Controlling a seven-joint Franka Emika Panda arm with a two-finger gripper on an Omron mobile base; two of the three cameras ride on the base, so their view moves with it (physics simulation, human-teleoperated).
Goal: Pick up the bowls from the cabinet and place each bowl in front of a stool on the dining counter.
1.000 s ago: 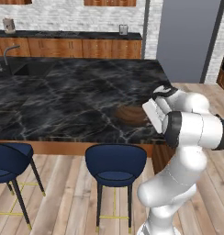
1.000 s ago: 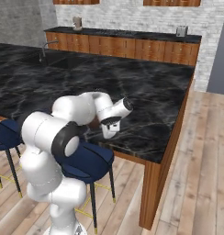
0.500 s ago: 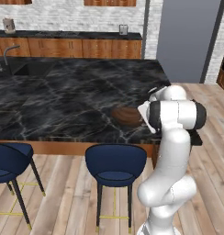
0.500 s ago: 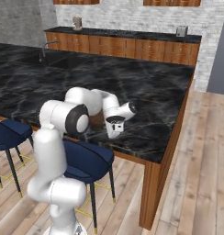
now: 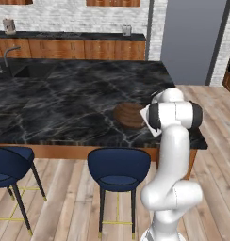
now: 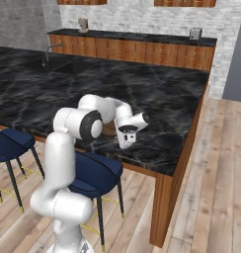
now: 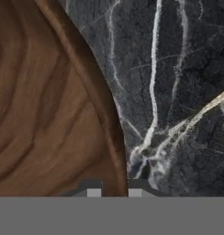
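The robot's pincer (image 6: 126,143) hangs low over the near edge of the long black marble desk (image 5: 65,103) with its gold-white veins, its two dark finger tips (image 7: 93,192) drawn close together and straddling the rim of the wide, shallow dark brown wooden bowl (image 5: 129,114). From the hand view one tip sits inside the rim and the other outside, over bare marble, so I take it to be pinching the bowl's wall by its edge. That seems a sensible hold for so broad a dish, too wide to be grasped across. The bowl (image 7: 49,105) is tilted in the grip, not yet flat on the desk, spreading away to one side of the pincer, the grip falling on the edge nearest the arm. It sits directly behind the navy round-seated stool (image 5: 118,169), which looks like the place meant for it; my guess is the bowl is being set down here. A second navy stool (image 5: 8,164) stands further along to the left with no bowl on the marble before it.
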